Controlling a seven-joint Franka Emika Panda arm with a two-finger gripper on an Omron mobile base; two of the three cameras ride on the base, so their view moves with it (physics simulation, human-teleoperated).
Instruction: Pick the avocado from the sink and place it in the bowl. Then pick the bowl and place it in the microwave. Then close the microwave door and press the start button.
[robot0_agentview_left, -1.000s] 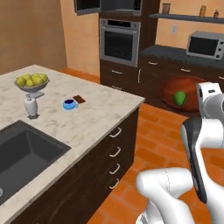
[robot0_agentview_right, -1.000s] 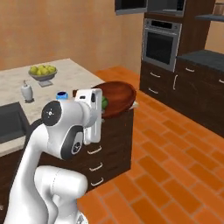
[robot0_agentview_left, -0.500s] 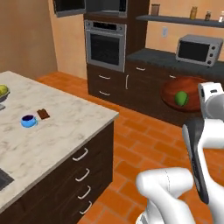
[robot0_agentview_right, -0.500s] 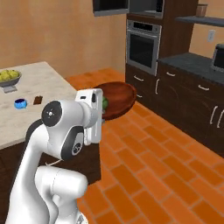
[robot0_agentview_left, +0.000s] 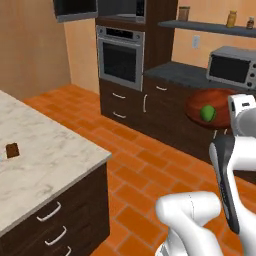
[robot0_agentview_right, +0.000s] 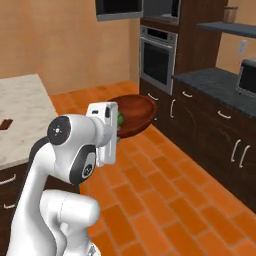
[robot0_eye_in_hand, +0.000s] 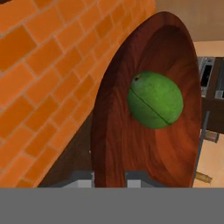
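- Bowl (robot0_agentview_left: 216, 107) with the avocado (robot0_agentview_left: 208, 113) resting in it: in the left base view you see it held out in front of the arm, over the brick floor (robot0_agentview_left: 150, 165), between you and the dark lower cabinets (robot0_agentview_left: 165, 107). The microwave (robot0_agentview_left: 120, 7), by my reading the dark unit above the steel oven (robot0_agentview_left: 121, 57), sits high and to the left of the bowl, so the carry has to go up and leftward. The silver countertop box (robot0_agentview_left: 234, 65) on the right is not your target.
- In the right base view the bowl (robot0_agentview_right: 134, 114) juts forward from the hand, with the avocado (robot0_agentview_right: 120, 118) peeking just past the white wrist. The microwave (robot0_agentview_right: 161, 9) stands above the oven (robot0_agentview_right: 158, 59), beyond and higher than the bowl. The island counter (robot0_agentview_right: 20, 120) lies off to the left, well apart; open floor separates you from the wall units.
- In the hand view the gripper (robot0_eye_in_hand: 109, 176) pinches the near rim of the bowl (robot0_eye_in_hand: 118, 131), one fingertip on either side of the wall, so you are gripping the bowl. The avocado (robot0_eye_in_hand: 155, 100) lies near the middle of the bowl, away from the fingers. The bowl's rim curves away from the fingertips.
- You should judge the risk as the avocado rolling if the bowl tips during the lift.
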